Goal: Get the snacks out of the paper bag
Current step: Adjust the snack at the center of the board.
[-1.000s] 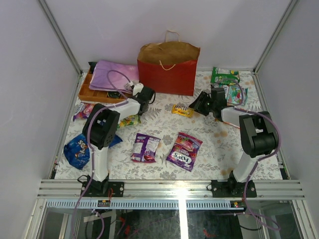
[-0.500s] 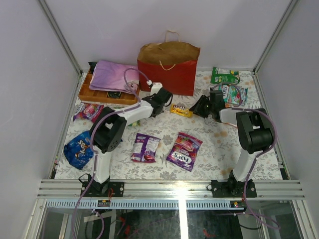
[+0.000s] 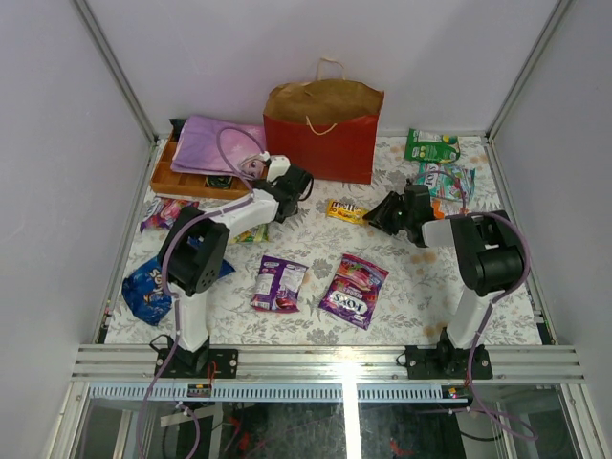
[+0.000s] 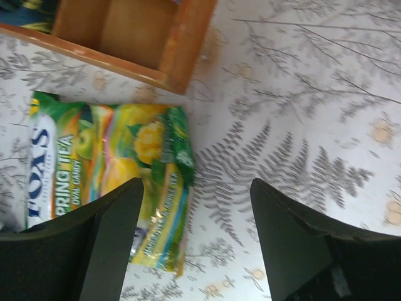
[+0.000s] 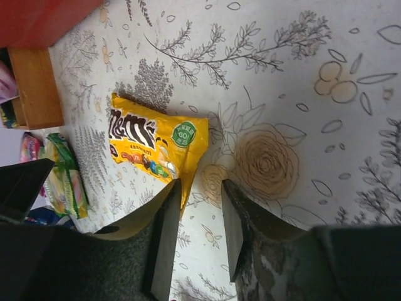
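Observation:
The red paper bag [image 3: 320,134] stands upright at the back of the table, its brown inside showing. Snacks lie around it: a yellow M&M's packet [image 3: 346,210] [image 5: 156,141], a green-yellow Fox's pack [image 3: 251,232] [image 4: 106,182], a purple pack [image 3: 279,283], a magenta Fox's pack [image 3: 354,290], a blue Doritos bag [image 3: 148,287] and green packs [image 3: 430,143]. My left gripper [image 3: 287,191] [image 4: 197,232] hovers open beside the green-yellow pack, holding nothing. My right gripper [image 3: 381,212] [image 5: 200,200] is narrowly open, with the M&M's packet's corner at one fingertip [image 5: 166,213].
An orange wooden tray [image 3: 191,182] [image 4: 144,37] sits at the back left with a pink-purple folded cloth [image 3: 220,145] on top. A pink packet [image 3: 167,212] lies near the left wall. Another green pack [image 3: 445,180] lies behind the right arm.
My left gripper swung toward the middle, came back left and opened. My right gripper lowered beside the M&M's packet while its jaws narrowed.

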